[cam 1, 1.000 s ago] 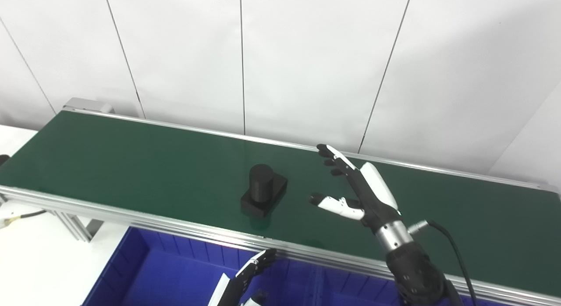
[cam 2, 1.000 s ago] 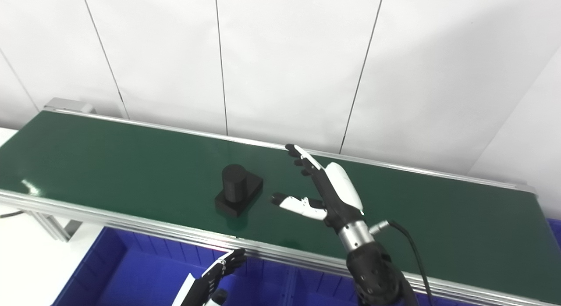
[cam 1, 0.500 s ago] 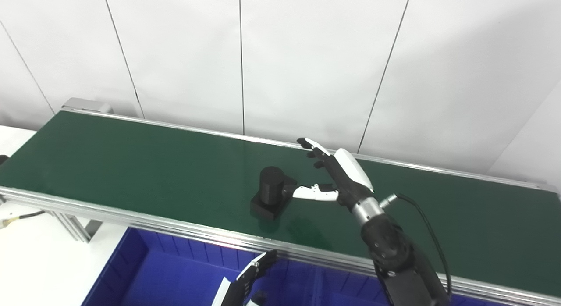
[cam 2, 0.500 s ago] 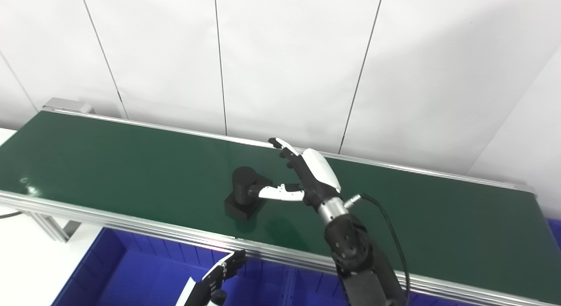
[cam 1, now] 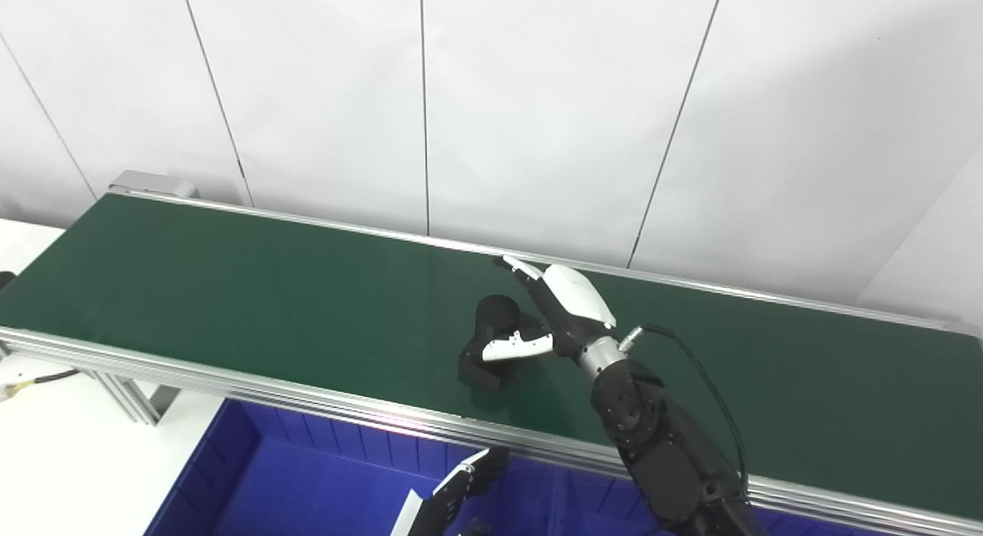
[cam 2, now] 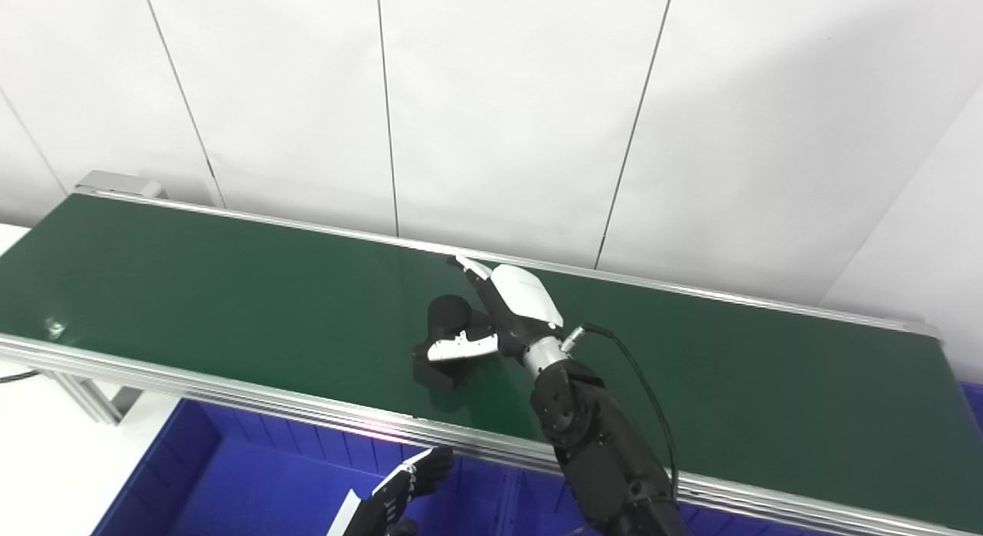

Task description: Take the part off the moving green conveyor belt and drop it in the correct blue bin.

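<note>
Now, in the left eye view, the black part (cam 1: pixel 491 340), a cylinder on a square base, sits on the green conveyor belt (cam 1: pixel 230 282) at the centre of the frame. The right hand (cam 1: pixel 549 313) has its thumb across the near side of the cylinder and its fingers reaching round the far side. It looks to be closing on the part, though whether the grip is firm cannot be told from here. The left hand (cam 1: pixel 461 494) shows only at the bottom edge, over the blue bin (cam 1: pixel 253 474), fingers loosely extended and grasping nothing.

From the right eye view, the part (cam 2: pixel 449 344) stands upright, its base flat on the belt. The right hand's thumb is low on the cylinder. That is the main risk: a low, partial hold on a smooth round post could let the part pivot or slip out on lifting, and the belt (cam 2: pixel 192 275) would carry it away to the right of the frame. A late squeeze would also push it over. The bin (cam 2: pixel 230 482) lies along the bottom edge, below the belt's rail, so a loose carry might drop the part short onto that rail.
</note>
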Tool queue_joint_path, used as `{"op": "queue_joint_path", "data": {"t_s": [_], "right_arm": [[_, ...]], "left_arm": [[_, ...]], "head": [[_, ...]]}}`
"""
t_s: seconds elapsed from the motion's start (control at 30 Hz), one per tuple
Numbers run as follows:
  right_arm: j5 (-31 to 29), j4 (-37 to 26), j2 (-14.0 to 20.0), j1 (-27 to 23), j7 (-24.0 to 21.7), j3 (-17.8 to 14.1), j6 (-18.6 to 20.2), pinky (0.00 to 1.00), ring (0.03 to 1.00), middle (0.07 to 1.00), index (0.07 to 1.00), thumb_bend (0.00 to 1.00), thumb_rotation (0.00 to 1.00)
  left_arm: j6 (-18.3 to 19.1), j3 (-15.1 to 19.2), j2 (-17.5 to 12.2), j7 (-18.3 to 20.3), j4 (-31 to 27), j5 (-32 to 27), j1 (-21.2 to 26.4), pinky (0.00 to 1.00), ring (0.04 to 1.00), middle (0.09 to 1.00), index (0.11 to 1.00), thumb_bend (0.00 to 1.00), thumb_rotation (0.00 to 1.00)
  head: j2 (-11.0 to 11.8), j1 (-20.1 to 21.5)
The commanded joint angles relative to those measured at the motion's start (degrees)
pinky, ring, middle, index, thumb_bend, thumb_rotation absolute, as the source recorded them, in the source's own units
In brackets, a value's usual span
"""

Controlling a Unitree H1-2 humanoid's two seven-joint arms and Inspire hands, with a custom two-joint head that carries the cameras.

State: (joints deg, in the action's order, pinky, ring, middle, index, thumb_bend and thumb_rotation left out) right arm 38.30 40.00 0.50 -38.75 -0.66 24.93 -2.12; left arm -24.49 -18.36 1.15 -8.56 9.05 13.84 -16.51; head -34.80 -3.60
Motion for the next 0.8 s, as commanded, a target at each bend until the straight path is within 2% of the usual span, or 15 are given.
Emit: {"op": "queue_joint_path", "data": {"t_s": [0.0,0.1,0.23,0.37,0.4,0.43,0.47,0.5,0.53,0.57,0.6,0.63,0.7,0.77], "right_arm": [[0.30,0.85,-1.00,-4.15,2.36,0.38,-1.37,0.84,0.904,0.926,0.918,0.99,0.53],[0.63,3.84,-1.36,-5.30,3.24,1.26,-1.51,0.87,0.912,0.931,0.918,0.98,0.48],[0.75,8.10,-2.12,-6.73,4.78,1.76,-0.79,0.85,0.907,0.929,0.915,0.92,0.34],[-0.06,9.10,-2.41,-6.45,5.84,1.19,-0.03,0.69,0.846,0.899,0.895,0.80,0.17],[-0.18,9.51,-2.54,-6.28,6.69,0.98,-0.20,0.66,0.810,0.871,0.874,0.77,0.13],[-0.26,9.84,-2.63,-6.19,7.29,0.88,-0.34,0.60,0.725,0.803,0.825,0.71,0.05],[-0.59,10.72,-2.76,-6.08,8.80,0.63,-1.62,0.59,0.717,0.797,0.821,0.71,0.05],[-0.86,11.39,-2.83,-6.02,9.90,0.50,-2.58,0.51,0.618,0.721,0.762,0.67,0.02],[-0.46,12.17,-2.93,-6.00,12.02,0.79,-3.49,0.47,0.566,0.682,0.732,0.65,0.01],[-0.17,12.81,-2.99,-6.04,13.62,1.10,-4.09,0.44,0.524,0.558,0.601,0.57,0.00],[0.13,13.05,-3.12,-5.91,15.29,1.41,-4.45,0.43,0.509,0.517,0.556,0.55,0.00],[0.32,13.16,-3.26,-5.76,16.58,1.65,-4.55,0.36,0.439,0.470,0.547,0.53,0.00],[0.52,13.20,-3.39,-5.61,17.93,2.08,-4.39,0.31,0.382,0.471,0.511,0.52,0.00],[0.75,13.17,-3.40,-5.47,18.98,2.49,-4.18,0.32,0.393,0.447,0.535,0.52,0.00]], "left_arm": [[-2.43,-1.33,-0.16,-2.69,-1.59,1.22,0.65,0.83,0.828,0.832,0.831,0.68,1.00],[-2.43,-2.59,-0.64,-4.40,-1.60,1.82,0.70,0.82,0.823,0.823,0.826,0.67,1.00],[-2.42,-3.63,-0.99,-5.37,-1.78,1.84,0.64,0.82,0.826,0.826,0.826,0.68,1.00],[-2.41,-4.10,-0.82,-5.89,-2.43,1.85,0.22,0.82,0.820,0.821,0.820,0.69,1.00],[-2.41,-4.14,-0.75,-5.85,-2.65,1.81,0.12,0.82,0.821,0.821,0.821,0.69,1.00],[-2.40,-4.17,-0.71,-5.82,-2.78,1.79,0.07,0.82,0.823,0.823,0.823,0.68,1.00],[-2.41,-4.27,-0.69,-5.91,-2.80,1.79,0.05,0.82,0.823,0.824,0.823,0.68,1.00],[-2.41,-4.34,-0.68,-5.98,-2.80,1.80,0.04,0.82,0.824,0.824,0.824,0.68,1.00],[-2.40,-4.32,-0.58,-6.02,-2.82,1.80,-0.03,0.82,0.825,0.824,0.824,0.68,1.00],[-2.40,-4.29,-0.52,-6.03,-2.84,1.80,-0.07,0.82,0.825,0.824,0.824,0.68,1.00],[-2.40,-4.27,-0.51,-5.95,-2.85,1.75,-0.11,0.82,0.825,0.824,0.824,0.68,1.00],[-2.40,-4.28,-0.52,-5.88,-2.82,1.65,-0.08,0.82,0.826,0.826,0.827,0.68,1.00],[-2.40,-4.33,-0.58,-5.78,-2.80,1.47,0.01,0.83,0.829,0.830,0.831,0.68,1.00],[-2.41,-4.16,-0.47,-5.36,-2.78,1.11,0.03,0.83,0.830,0.832,0.833,0.69,1.00]], "head": [[-0.05,-0.19],[-0.36,-0.63],[-0.67,-1.01],[-1.00,-1.01],[-1.09,-1.06],[-1.09,-1.06],[-1.19,-1.12],[-1.19,-1.12],[-1.19,-1.12],[-1.19,-1.12],[-1.31,-1.12],[-1.30,-1.13],[-1.28,-1.14],[-1.32,-1.07]]}}
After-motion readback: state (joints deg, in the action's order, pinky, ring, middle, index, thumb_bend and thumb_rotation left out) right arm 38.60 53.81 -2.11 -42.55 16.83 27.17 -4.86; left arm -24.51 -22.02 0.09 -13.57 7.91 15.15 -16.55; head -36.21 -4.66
